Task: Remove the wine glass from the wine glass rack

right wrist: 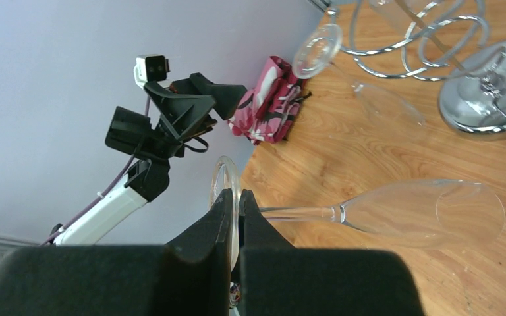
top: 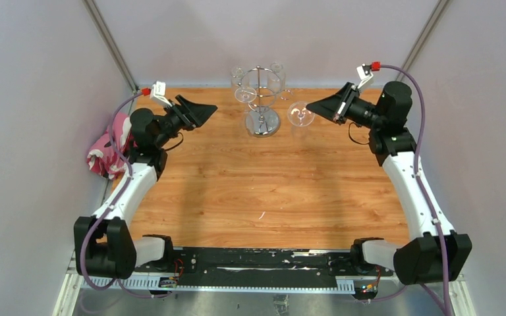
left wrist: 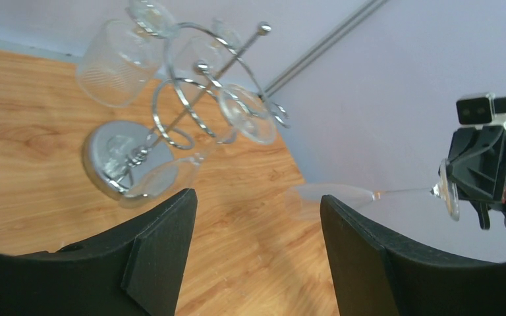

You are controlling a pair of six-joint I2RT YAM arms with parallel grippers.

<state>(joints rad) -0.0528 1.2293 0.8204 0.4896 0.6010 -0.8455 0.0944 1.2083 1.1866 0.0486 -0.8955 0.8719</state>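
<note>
The chrome wine glass rack [top: 261, 99] stands at the back middle of the wooden table, with several clear glasses hanging from its loops. My right gripper [top: 311, 106] is shut on the round foot of a clear wine glass [top: 301, 114], held off the rack just to its right, above the table. In the right wrist view the fingers [right wrist: 236, 197] pinch the foot and the bowl [right wrist: 428, 214] points away, clear of the rack base [right wrist: 487, 99]. My left gripper [top: 211, 108] is open and empty, left of the rack [left wrist: 122, 155]. The held glass also shows in the left wrist view [left wrist: 342, 194].
A pink patterned cloth [top: 109, 148] lies at the table's left edge by the left arm, also in the right wrist view [right wrist: 270, 99]. Grey walls and metal frame posts close in the back and sides. Another hanging glass [left wrist: 115, 62] faces the left gripper.
</note>
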